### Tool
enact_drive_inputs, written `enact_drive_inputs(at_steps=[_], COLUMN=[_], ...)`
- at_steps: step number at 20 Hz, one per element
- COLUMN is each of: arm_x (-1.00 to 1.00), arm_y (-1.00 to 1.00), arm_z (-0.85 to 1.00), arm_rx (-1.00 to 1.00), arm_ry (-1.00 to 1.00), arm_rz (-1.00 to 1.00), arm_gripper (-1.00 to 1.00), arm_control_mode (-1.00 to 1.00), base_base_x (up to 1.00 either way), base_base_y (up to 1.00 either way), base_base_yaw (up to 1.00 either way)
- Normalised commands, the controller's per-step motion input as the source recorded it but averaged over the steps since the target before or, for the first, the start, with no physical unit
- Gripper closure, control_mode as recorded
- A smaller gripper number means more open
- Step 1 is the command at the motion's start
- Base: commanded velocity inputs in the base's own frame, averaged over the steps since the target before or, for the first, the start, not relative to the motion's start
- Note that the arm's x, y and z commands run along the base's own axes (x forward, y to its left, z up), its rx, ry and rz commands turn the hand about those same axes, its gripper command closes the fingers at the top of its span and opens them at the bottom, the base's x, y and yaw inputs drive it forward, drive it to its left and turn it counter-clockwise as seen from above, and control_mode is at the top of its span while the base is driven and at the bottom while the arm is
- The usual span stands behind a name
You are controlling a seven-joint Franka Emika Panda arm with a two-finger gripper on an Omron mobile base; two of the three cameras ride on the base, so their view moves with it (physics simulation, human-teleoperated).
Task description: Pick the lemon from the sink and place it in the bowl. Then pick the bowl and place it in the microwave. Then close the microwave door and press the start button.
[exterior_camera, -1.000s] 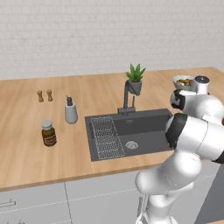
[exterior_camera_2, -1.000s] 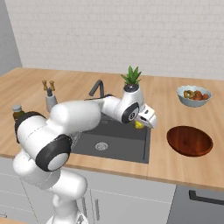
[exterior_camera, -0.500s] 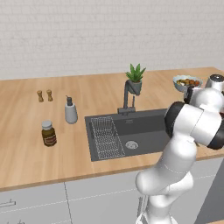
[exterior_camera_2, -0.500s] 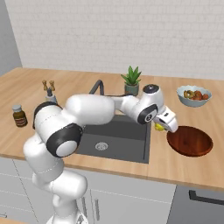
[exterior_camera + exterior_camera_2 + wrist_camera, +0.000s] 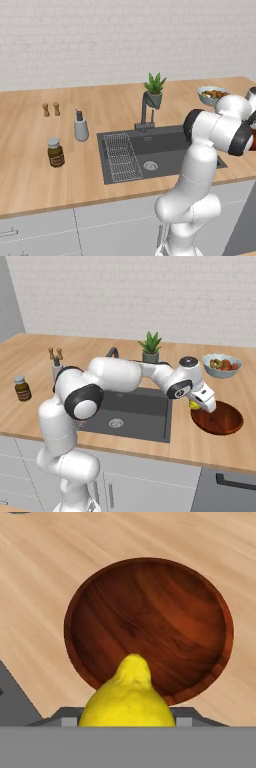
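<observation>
Swung from the sink [image 5: 131, 408], hand [image 5: 200, 404] pinches lemon [image 5: 128, 699] above bowl [image 5: 150, 619], its pointed tip toward the bowl.

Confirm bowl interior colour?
Glossy reddish-brown with darker wood-like streaks, bowl; clearest in the hand view.

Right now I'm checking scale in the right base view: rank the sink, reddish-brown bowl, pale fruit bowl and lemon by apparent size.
1. sink
2. reddish-brown bowl
3. pale fruit bowl, farther away, so unsure against the bowl
4. lemon, partly hidden by the gripper
</observation>
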Motion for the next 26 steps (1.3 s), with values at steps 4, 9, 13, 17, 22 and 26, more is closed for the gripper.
enact_drive_inputs(at_steps=[4, 9, 13, 17, 22, 26], arm_x=[0.13, 0.24, 0.27, 0.32, 0.32, 0.27], arm_y=[-0.44, -0.28, -0.14, -0.04, -0.03, -0.10], arm_z=[-0.29, -0.23, -0.20, -0.35, -0.49, -0.48], arm_rx=[0.10, 0.06, 0.02, 0.00, 0.00, 0.02], arm_ry=[0.00, 0.00, 0.00, 0.01, 0.01, 0.04], arm_rz=[0.00, 0.00, 0.00, 0.00, 0.00, 0.00], arm_gripper=[1.00, 1.00, 1.00, 1.00, 1.00, 1.00], arm_control_mode=[-1.00, -1.00, -1.00, -1.00, -1.00, -1.00], base_base_x=[0.00, 0.00, 0.00, 0.00, 0.00, 0.00], base_base_y=[0.00, 0.00, 0.00, 0.00, 0.00, 0.00], base_base_yaw=[0.00, 0.00, 0.00, 0.00, 0.00, 0.00])
